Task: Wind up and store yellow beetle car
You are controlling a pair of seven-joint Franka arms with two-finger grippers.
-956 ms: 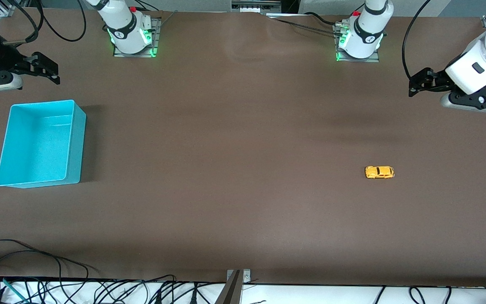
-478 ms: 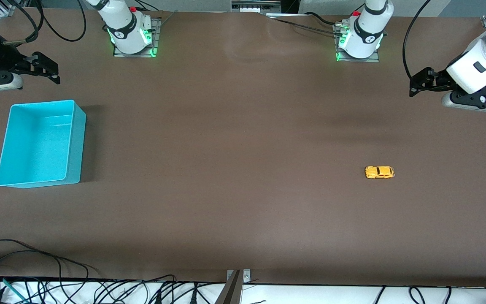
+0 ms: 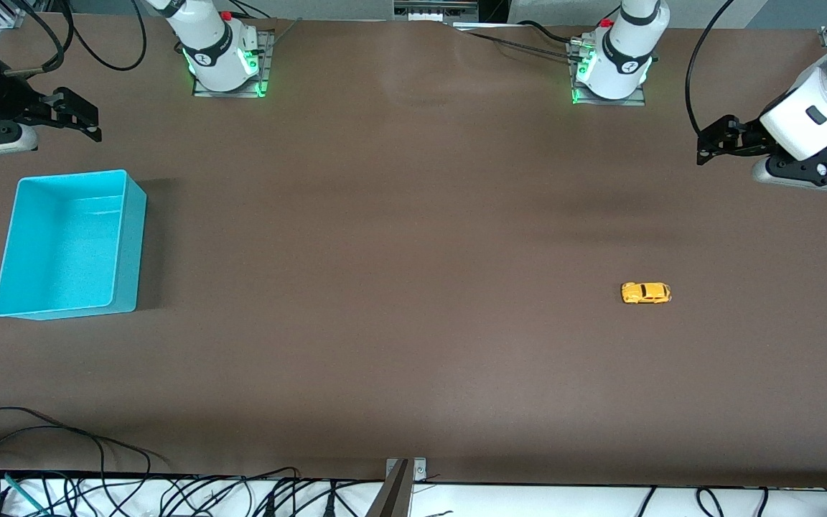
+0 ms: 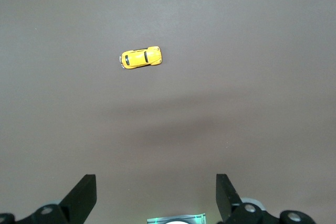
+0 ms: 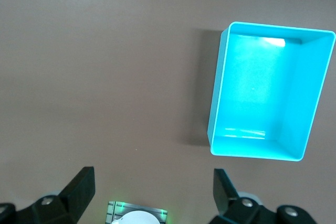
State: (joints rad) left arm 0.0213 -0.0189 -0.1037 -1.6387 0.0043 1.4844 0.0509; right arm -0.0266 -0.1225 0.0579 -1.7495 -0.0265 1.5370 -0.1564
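From the high front camera, you are looking down on a brown tabletop (image 3: 413, 287). The yellow beetle car (image 3: 646, 292) is sitting on its wheels toward the left arm's end, at about four o'clock from the tabletop's middle, with bare surface all around it. A turquoise bin (image 3: 69, 244) is standing open and empty toward the right arm's end, at about nine o'clock, well apart from the car. Your left hand (image 3: 704, 147) is hovering high over the tabletop at about two o'clock, its fingers spread apart and holding nothing. Your right hand (image 3: 90, 122) is hovering at about ten o'clock, just above the bin's upper rim in this view, fingers also parted and empty. Both arms are waiting.

In the left wrist view, the two dark fingertips (image 4: 84, 195) are standing wide apart, and the yellow beetle car (image 4: 140, 57) is lying on the bare tabletop (image 4: 252, 51) well clear of them, side-on to the camera.

In the right wrist view, the fingertips (image 5: 81, 187) are likewise spread wide. The turquoise bin (image 5: 220, 93) is showing its empty interior, near the hand (image 5: 152, 190) but not touching it.
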